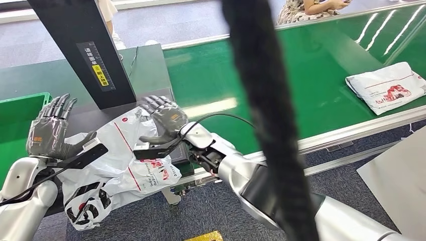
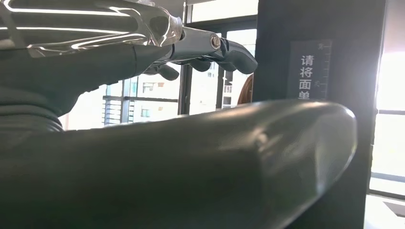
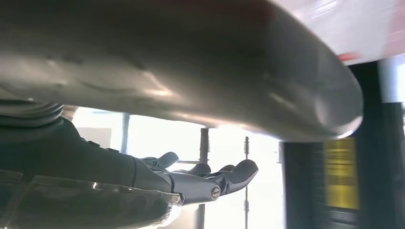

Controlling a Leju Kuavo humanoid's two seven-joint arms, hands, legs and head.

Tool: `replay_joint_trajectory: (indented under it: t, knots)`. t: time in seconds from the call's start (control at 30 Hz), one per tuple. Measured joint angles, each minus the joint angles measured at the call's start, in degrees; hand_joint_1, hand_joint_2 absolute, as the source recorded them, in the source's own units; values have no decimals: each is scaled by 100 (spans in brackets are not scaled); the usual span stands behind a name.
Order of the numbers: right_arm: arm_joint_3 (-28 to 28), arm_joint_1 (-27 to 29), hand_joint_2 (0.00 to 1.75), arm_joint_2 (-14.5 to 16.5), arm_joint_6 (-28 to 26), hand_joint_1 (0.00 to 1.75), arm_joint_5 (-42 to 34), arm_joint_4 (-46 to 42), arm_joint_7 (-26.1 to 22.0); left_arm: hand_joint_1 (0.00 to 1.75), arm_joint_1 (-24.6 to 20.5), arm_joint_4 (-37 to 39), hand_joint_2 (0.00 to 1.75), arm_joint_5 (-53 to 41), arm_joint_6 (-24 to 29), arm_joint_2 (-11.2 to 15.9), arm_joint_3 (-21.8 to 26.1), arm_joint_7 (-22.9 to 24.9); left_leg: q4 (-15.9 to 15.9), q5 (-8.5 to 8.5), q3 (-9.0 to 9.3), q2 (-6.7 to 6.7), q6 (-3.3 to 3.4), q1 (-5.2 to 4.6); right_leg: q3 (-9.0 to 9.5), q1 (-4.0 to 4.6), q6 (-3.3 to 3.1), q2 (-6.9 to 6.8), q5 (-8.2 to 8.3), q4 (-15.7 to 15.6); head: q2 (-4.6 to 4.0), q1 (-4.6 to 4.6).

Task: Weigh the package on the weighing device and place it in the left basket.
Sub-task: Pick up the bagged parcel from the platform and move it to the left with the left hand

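Note:
The white package (image 1: 120,165), printed in red and black, lies crumpled on the front of the dark weighing platform (image 1: 103,116) and sags over its near edge. My left hand (image 1: 50,131) stands at the package's left side with fingers spread upward and its thumb against the plastic. My right hand (image 1: 165,120) lies against the package's upper right part, fingers apart. Neither hand's fingers curl around it. The green basket (image 1: 20,108) is at the far left, behind my left hand. In the wrist views the left hand (image 2: 224,50) and right hand (image 3: 210,181) have straight fingers, with the package (image 3: 353,28) beside the right thumb.
The scale's black post (image 1: 80,45) with a yellow label rises just behind the package. A green conveyor (image 1: 301,75) runs to the right and carries a second white package (image 1: 389,86). A thick black cable (image 1: 266,100) hangs across the middle of the head view. A person (image 1: 306,7) sits beyond the conveyor.

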Motion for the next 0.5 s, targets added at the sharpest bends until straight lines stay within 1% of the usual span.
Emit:
replay_joint_trajectory:
  t: [0.13,0.23,0.33,0.5]
  knots:
    - [-416,-38,0,-542,54,0,101,72,317,0,112,-29,0,0,10,47,31,-31,0,0,-1,-2,0,-2,0,-1,0,-1,0,-1,0,0]
    - [-665,-84,0,-939,318,0,282,174,694,0,166,-53,0,7,-31,73,30,-109,0,-1,-2,-5,0,-2,-1,-1,0,-1,0,-1,0,0]
    - [-841,-125,0,-1303,589,0,414,295,1025,0,176,-56,0,77,-95,76,16,-286,0,-1,-2,-7,0,-3,-1,-1,1,-1,0,-1,0,0]
    - [-1087,-131,0,-1791,728,0,467,483,1206,0,257,5,0,214,-59,69,-105,-578,0,-2,-2,-4,1,-3,-1,-1,1,0,1,-1,0,0]
